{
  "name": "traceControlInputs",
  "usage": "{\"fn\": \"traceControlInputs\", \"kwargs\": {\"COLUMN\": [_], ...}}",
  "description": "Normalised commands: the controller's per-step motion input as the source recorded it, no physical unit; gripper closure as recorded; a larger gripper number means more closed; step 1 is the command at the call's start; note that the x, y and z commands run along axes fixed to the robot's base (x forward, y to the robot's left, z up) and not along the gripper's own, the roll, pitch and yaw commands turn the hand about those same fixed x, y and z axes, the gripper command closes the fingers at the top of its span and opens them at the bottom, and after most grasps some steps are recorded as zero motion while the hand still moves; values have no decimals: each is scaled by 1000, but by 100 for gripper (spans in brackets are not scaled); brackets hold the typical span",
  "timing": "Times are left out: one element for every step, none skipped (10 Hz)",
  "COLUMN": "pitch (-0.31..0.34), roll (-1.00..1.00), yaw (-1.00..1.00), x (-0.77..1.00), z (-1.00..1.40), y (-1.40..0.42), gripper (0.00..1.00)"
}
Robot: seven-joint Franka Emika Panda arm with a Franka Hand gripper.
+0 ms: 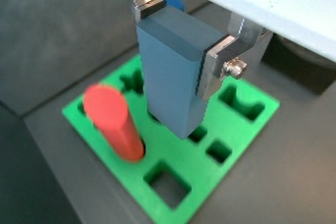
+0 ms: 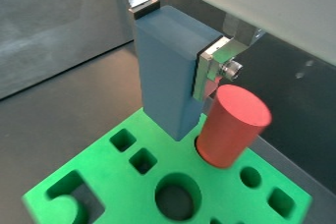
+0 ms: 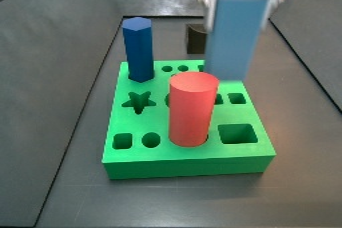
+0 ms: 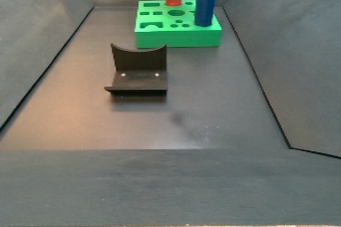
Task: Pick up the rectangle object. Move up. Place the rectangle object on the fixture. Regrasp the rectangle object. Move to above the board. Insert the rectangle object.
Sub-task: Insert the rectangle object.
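Grey-blue flat-sided rectangle object [image 1: 175,76] in gripper [image 1: 184,41]

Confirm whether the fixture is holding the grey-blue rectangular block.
No: the gripper holds the grey-blue rectangular block over the green board.

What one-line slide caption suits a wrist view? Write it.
Gripper jaws clamp the grey-blue rectangular block, lower end well above the bright green board, beside the red cylinder.
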Motion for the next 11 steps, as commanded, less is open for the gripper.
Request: {"fn": "traceControlInputs", "kwargs": {"pitch": [-47,-36,-36,-31,0,0,0,0,-11,-34,-54], "roll": [-27,0,0,0,0,0,31,66,23,-14,-47], "yaw": [51,66,77,66,0,0,0,49,51,14,0], "x": [414,354,369,257,0,0,0,0,0,0,14], "z": [-540,-517,-540,-291,0,0,-226,-414,-389,-97,-94], "y": [-311,-320,-334,-209,-20,-29,-106,-226,-177,-40,-37], "gripper": [100,100,100,100,100,100,100,100,100,100,100]}}
